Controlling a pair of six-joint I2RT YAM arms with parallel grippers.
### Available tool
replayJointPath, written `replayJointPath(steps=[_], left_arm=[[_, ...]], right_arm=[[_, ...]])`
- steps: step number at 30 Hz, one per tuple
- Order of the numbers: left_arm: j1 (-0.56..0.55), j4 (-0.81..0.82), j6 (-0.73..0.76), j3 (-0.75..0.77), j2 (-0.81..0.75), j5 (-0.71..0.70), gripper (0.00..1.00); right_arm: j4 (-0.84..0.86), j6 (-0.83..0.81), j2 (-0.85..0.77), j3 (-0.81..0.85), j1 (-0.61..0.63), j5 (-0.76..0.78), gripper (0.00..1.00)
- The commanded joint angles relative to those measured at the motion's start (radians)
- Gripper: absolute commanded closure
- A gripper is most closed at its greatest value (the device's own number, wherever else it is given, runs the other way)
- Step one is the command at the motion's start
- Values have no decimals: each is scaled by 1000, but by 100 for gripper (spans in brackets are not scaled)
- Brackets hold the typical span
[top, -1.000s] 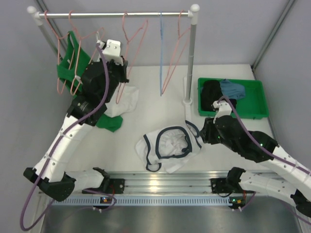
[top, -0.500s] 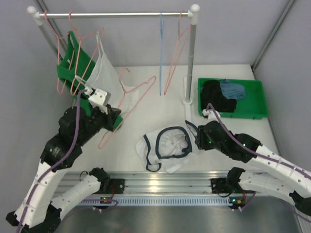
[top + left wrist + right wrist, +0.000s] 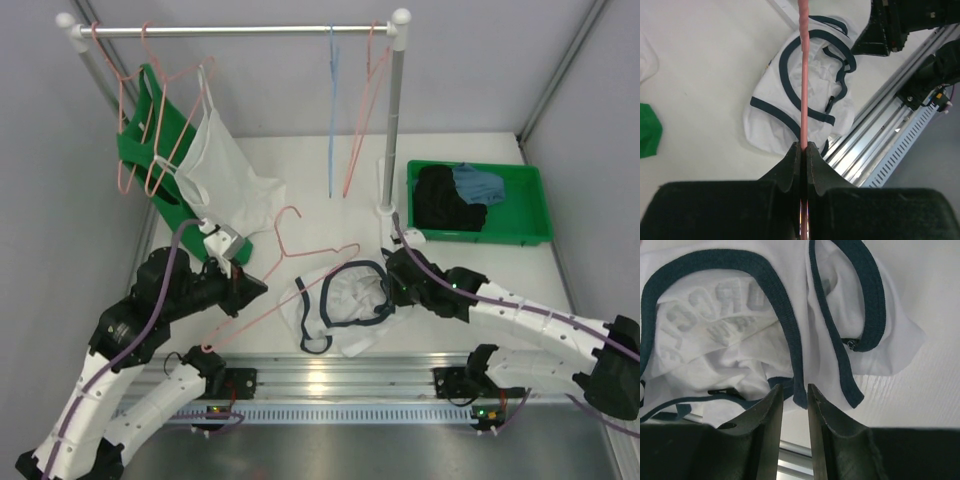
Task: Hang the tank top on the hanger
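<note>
At the far left, a green top point(image 3: 140, 145) and a plain white top point(image 3: 225, 180) hung from pink hangers on the rail point(image 3: 230, 30). Below them, the left gripper point(image 3: 803, 147) was pressed together on the hanger point(image 3: 803, 75), pinching its thin pink wire between the fingertips. The hanger was held low over the table point(image 3: 300, 170), tilted, with its hook toward the rail and one side reaching across the left part of the tank top point(image 3: 350, 300). In the left wrist view the wire ran straight out from the fingers, over the navy-trimmed cloth. The tank top lay crumpled on the table near the front edge, midway between the two arms, its lettered print showing in reverse through the cloth. The right gripper point(image 3: 795, 390) sat at the top's right edge, its fingers spread only slightly, with a strip of navy trim lying in the narrow gap between them. Further back, a blue hanger point(image 3: 331, 110) and a spare pink hanger point(image 3: 365, 110) dangled from the rail. At the far right stood a green bin point(image 3: 530, 235) holding dark clothes point(image 3: 445, 195).
</note>
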Motion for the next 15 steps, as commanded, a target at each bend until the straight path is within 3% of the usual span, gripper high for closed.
replayJointPath(steps=[1,10,12,15], left_arm=[[2,2,-39,-19,3,102,100],[2,-17,-42,-17,50,202,100],[3,-15,-44,-27,57,208,100],[2,-12,-47,-36,70,217,100]], right_arm=[[94,3,60,30,-9,61,74],[53,-8,117,70,-9,158,67],[59,-17,120,73,-9,156,72],[41,-20,125,91,-9,152,86]])
